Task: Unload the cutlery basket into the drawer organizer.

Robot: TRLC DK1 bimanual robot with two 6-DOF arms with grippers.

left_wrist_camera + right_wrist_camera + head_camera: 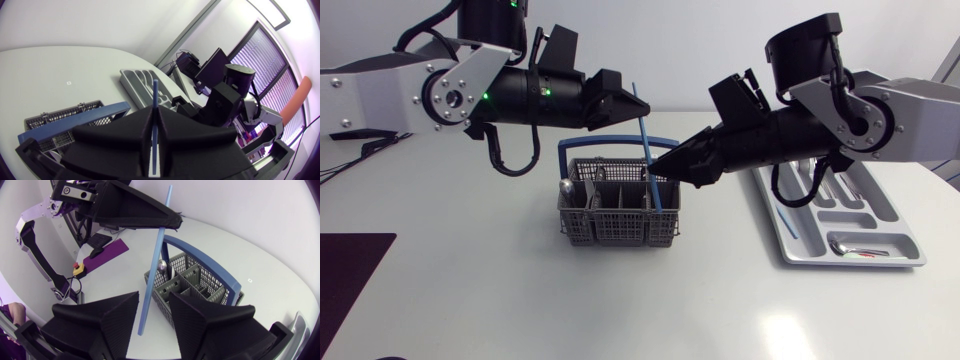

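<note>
Hanging over the basket (pixel 618 203), the blue stick (pixel 647 150) stands near-upright, top tilted leftward, with bare worktop (pixel 470 300) in front and the organizer (pixel 790 255) to the right. Left wrist view: the left pincer (pixel 154 114) clamps the stick. Right wrist view: the right pincer (pixel 154 298) gapes wide around it.

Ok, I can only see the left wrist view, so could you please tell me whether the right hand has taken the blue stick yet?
Observer: Not yet. The right hand is open. The blue stick hangs between its fingers and seems to touch neither. Only the left hand grips it.
Operator: Thank you. Is the stick's lower end clear of the cutlery basket?
Observer: Yes. In the right wrist view its end shows whole, outside the walls of the cutlery basket.
Operator: And is anything left in there?
Observer: A metal spoon stands bowl-up in an end compartment.
</note>
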